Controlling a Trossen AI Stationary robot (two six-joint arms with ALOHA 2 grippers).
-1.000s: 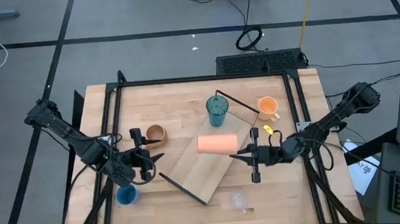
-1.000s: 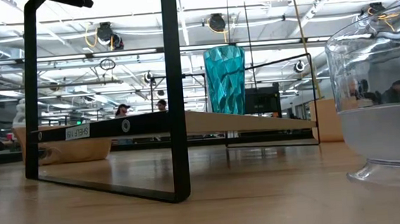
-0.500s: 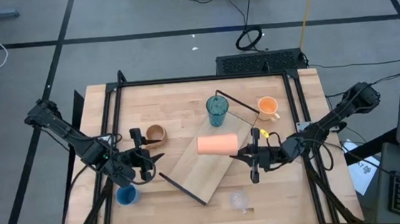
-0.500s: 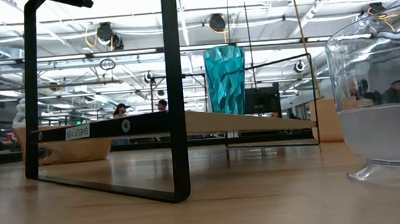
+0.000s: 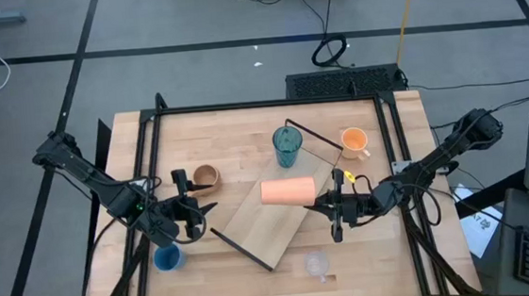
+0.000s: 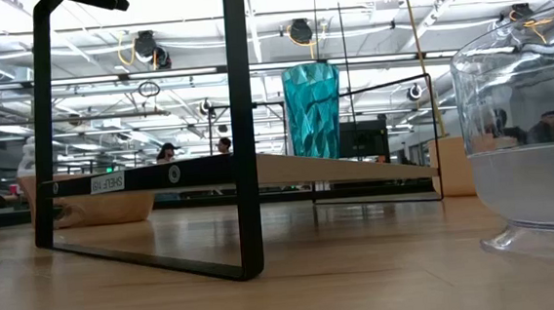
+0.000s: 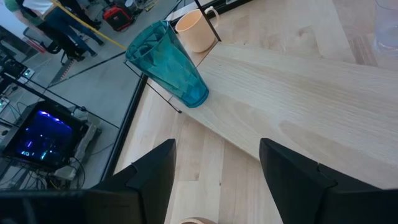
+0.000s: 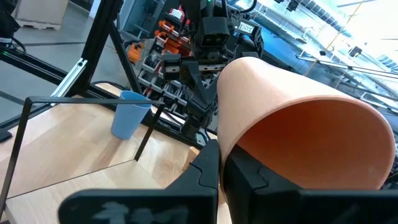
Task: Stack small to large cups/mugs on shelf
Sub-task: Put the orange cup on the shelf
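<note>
The shelf (image 5: pixel 268 220) lies slantwise mid-table, raised on its black end rails (image 6: pixel 243 128). My right gripper (image 5: pixel 324 204) is shut on an orange cup (image 5: pixel 287 191), which lies on its side in the air over the shelf's far right part. A teal tumbler (image 5: pixel 287 146) stands upright by the shelf's far rail. On the table are an orange mug (image 5: pixel 354 141), a tan mug (image 5: pixel 206 177), a blue cup (image 5: pixel 167 259) and a clear cup (image 5: pixel 316 264). My left gripper (image 5: pixel 200 213) hangs open left of the shelf with nothing between its fingers (image 7: pixel 292 177). My right gripper pinches the orange cup's wall at its rim (image 8: pixel 231 149), one finger (image 8: pixel 208 168) outside it and the other (image 8: pixel 255 177) on the inner side. The fingers come in about level from the table's right. The cup is on its side, clear of the shelf.
The black frame bars (image 5: pixel 153 176) run along the table's left and right sides. In the low view the clear cup (image 6: pixel 530 137) stands close at the right. There is bare wood near the table's front edge, left of the clear cup.
My right gripper has rolled about the line it points along while staying in place, and the orange cup has turned with it. It has stayed shut on the cup.
</note>
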